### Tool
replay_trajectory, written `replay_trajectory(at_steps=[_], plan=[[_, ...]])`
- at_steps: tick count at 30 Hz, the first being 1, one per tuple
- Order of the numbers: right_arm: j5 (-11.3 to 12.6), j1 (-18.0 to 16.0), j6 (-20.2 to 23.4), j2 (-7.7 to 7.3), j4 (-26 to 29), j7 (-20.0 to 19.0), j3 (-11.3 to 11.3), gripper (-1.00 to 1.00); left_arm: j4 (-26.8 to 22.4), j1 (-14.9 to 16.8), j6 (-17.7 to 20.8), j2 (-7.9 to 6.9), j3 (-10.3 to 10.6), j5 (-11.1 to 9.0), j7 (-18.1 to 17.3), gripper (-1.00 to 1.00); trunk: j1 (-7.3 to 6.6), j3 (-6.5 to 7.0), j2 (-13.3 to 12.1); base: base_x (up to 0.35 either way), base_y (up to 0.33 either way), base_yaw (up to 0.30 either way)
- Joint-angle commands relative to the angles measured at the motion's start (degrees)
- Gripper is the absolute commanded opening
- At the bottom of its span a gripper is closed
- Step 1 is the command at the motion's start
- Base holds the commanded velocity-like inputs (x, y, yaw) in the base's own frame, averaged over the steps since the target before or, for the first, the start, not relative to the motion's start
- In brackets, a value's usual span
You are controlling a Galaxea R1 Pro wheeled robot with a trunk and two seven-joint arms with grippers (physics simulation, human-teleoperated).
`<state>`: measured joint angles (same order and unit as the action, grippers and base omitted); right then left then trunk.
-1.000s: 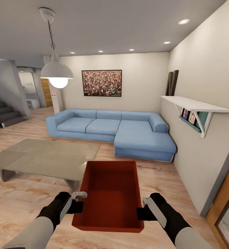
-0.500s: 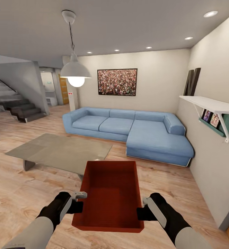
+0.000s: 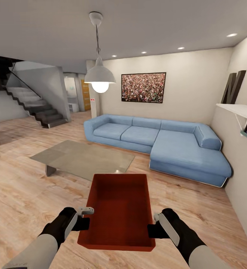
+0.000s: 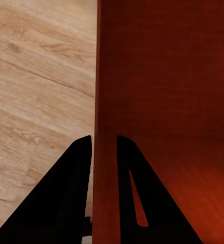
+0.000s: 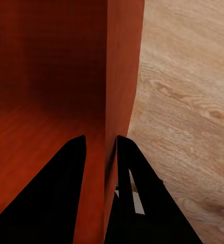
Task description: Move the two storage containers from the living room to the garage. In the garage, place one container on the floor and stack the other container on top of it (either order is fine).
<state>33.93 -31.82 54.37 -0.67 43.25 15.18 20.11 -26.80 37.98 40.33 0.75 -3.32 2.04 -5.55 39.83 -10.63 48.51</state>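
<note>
Living room (image 3: 22,194) with wood-plank flooring, now seen swung round to the left against a second ago: blue sofa (image 3: 157,144) and low glass counter (image 3: 82,158) slid rightward across the head view, staircase (image 3: 33,102) and a far doorway (image 3: 86,94) more fully in view at left, wall shelf (image 3: 239,112) nearly off the right edge. A camera turn with the base, not a shift of the furniture. Probably the start of the trip out toward the garage, with no concrete floor reached yet.

One red-orange container (image 3: 117,211), carried clear of the floor in front of the trunk, same place between the arms as before.

Left tool (image 3: 86,218) clamped on the container's left wall, one finger outside (image 4: 66,203), one inside. Right tool (image 3: 153,224) likewise pinched on the right wall, nearly closed around the thin panel. Grip unchanged, load level.
</note>
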Motion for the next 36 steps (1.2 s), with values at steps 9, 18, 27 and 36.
replay_trajectory(at_steps=[9, 18, 27, 36], plan=[[-2.2, 0.0, 0.6, -0.03, 0.1, 0.7, 0.3, -1.00, -0.1, 0.1, 0.3, 0.06, -0.2, -0.2, -0.1, -1.00, 0.01, -0.36, 0.1, 0.027, 0.085, 0.267], [-2.2, 0.0, 0.6, -0.03, 0.1, 0.7, 0.3, -1.00, -0.2, 0.1, 0.3, 0.04, -0.2, -0.2, -0.1, -1.00, 0.01, -0.61, 0.1, 0.114, 0.281, 0.223], [-2.2, 0.0, 0.6, -0.03, 0.0, 0.7, 0.3, -1.00, -0.2, 0.1, 0.3, 0.04, -0.2, -0.2, -0.2, -1.00, 0.01, -0.64, 0.1, 0.143, 0.288, 0.016], [-2.2, 0.0, 0.6, -0.03, 0.0, 0.7, 0.3, -1.00, -0.2, 0.1, 0.3, 0.04, -0.2, -0.2, -0.2, -1.00, 0.01, -0.66, 0.1, 0.227, 0.250, 0.009]])
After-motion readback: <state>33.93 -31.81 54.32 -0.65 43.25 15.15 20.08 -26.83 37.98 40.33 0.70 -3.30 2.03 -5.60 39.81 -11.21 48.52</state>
